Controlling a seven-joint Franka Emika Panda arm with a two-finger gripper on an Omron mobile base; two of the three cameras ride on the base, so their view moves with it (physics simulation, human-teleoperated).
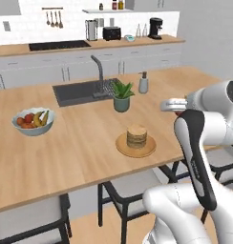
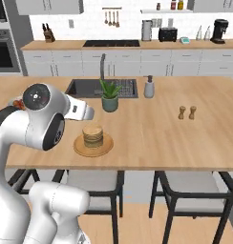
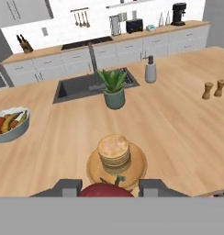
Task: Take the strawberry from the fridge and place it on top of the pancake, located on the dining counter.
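The end effector [image 3: 107,186] is grasping the strawberry [image 3: 106,190], its two dark fingertips clenched on either side of the red fruit at the lower edge of the hand view. It is hovering above the near edge of the dining surface [image 3: 178,133], short of the pancake [image 3: 114,153], which is sitting as a short stack on a round tan plate [image 3: 137,167]. In the left base view, the arm is reaching in from the right, with a trace of red showing by the wrist [image 1: 179,112].

Judged from this pose, the carry is nearing its end and the release is not yet made. The stack's top is small and the fruit is rounded, so a release made off-centre or from too high is likely to send the strawberry rolling onto the plate or the surface. A descent that is too low risks pushing the stack askew. The potted plant [image 3: 114,89] and fruit bowl [image 3: 10,124] are standing well apart.
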